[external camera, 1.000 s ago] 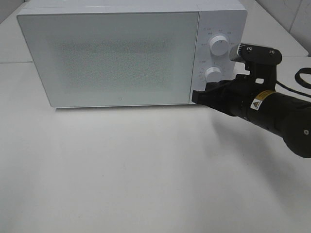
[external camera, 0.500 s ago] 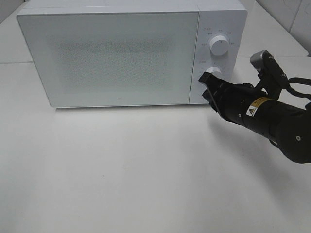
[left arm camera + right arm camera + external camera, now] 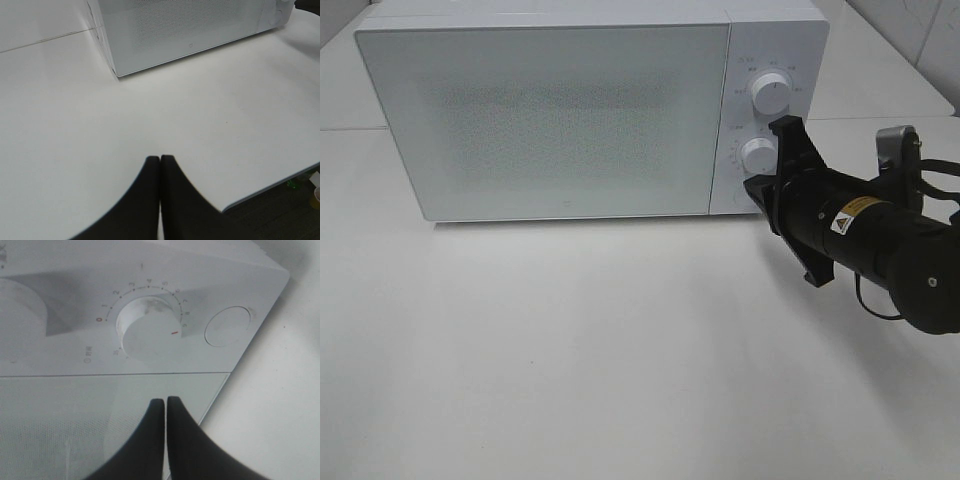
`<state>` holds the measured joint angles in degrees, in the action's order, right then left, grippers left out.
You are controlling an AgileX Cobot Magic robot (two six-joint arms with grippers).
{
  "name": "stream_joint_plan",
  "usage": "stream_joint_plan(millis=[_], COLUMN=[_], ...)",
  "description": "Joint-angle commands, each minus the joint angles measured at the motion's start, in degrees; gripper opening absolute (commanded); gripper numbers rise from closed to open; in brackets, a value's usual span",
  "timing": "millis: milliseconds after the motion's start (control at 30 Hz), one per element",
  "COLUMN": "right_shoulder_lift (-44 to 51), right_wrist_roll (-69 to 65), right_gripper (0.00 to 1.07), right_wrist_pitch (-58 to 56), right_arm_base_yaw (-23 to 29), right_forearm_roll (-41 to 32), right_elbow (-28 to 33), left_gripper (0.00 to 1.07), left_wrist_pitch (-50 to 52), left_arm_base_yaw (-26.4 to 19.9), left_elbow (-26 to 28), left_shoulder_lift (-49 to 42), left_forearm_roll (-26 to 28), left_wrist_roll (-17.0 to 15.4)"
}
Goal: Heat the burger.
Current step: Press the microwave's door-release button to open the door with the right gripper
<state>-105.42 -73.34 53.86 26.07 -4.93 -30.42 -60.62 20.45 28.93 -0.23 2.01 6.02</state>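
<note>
Right hand pinched shut on nothing, just short of the lower timer knob. Timer-setting step, by the look: next, open up and clasp that knob squarely. Beyond, microwave door closed; burger unseen, presumably inside.

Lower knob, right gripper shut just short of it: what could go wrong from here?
1. The right gripper, shut, sits beside the lower knob, not around it; drift could nudge the dial.
2. The round button lies next to it; a stray touch might open the door.
3. The burger can't be seen through the door.
</note>
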Motion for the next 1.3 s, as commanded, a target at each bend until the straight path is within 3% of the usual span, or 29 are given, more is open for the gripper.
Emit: stream_joint_plan(millis=[33,500,800,1300], right_shoulder_lift=[0.06,-3.38,-5.61,-10.66], right_wrist_roll=[-0.97,1.49,6.76,8.42], right_gripper=[0.02,0.02,0.0,0.0], right_wrist_pitch=[0.52,0.06,-1.43,-1.72], right_arm_base_yaw=[0.06,0.06,0.06,-0.11], right_forearm_roll=[-1.55,-3.04,-10.2,-11.63], right_elbow=[-0.23,-1.83,-4.53,-9.05], left_gripper=[0.0,0.0,0.0,0.0], left_wrist_pitch=[0.92,0.92,0.92,0.92], left_arm_base_yaw=[-0.34,-0.34,-0.34,-0.34], left_elbow=[-0.11,-0.11,-0.11,-0.11], left_shoulder_lift=[-1.26,-1.26,-1.26,-1.26], left_forearm_roll=[0.29,0.29,0.29,0.29], left_wrist_roll=[0.0,0.0,0.0,0.0])
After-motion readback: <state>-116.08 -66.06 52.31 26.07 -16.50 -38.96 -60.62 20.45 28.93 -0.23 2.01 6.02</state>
